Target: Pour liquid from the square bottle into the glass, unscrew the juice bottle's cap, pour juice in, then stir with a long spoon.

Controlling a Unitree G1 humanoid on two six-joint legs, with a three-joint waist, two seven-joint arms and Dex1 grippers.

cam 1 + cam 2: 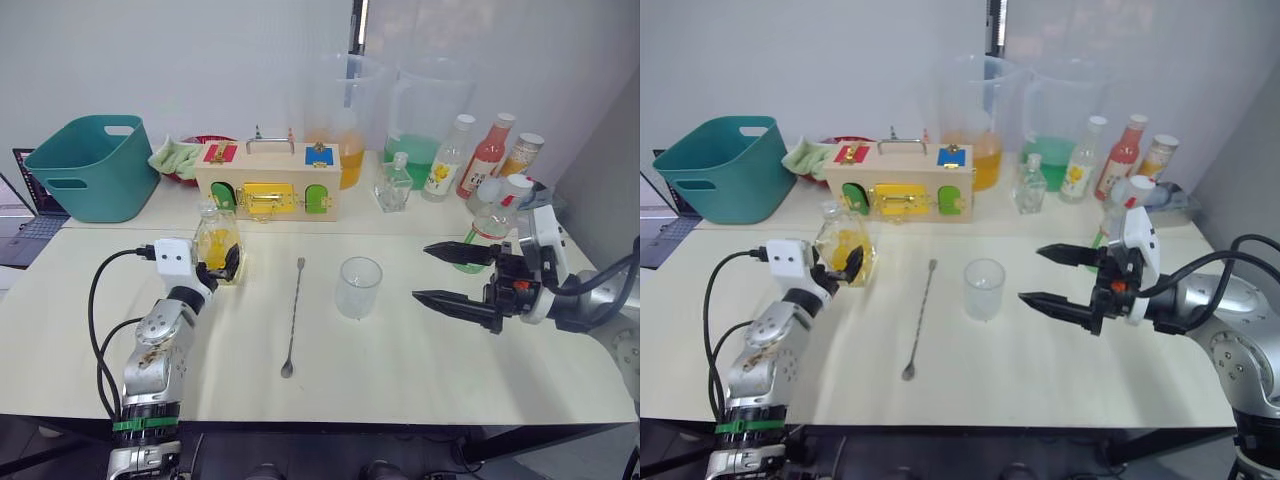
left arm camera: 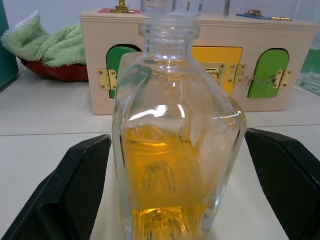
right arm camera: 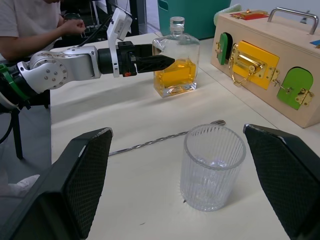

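Left end effector (image 1: pixel 222 262) wide, straddling square bottle (image 1: pixel 217 243), apparently untouched; close squarely before lifting toward glass (image 1: pixel 359 287)

Yellow liquid (image 2: pixel 165 175) fills the clear square bottle (image 1: pixel 217 243); the ribbed glass (image 1: pixel 359 286) is clear, the long spoon (image 1: pixel 293 315) silver.

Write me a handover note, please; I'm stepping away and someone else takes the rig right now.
Left gripper: open, fingers on either side of the square bottle, not yet closed on it; the yellow liquid is all inside.
Right gripper: open, holding nothing, hovering just right of the glass.
Glass: empty, upright at mid-table. Long spoon: flat on the table between bottle and glass. Juice bottle: behind the right gripper, cap on.
Done: nothing poured. Left: grasp, pour, uncap, pour juice, stir.
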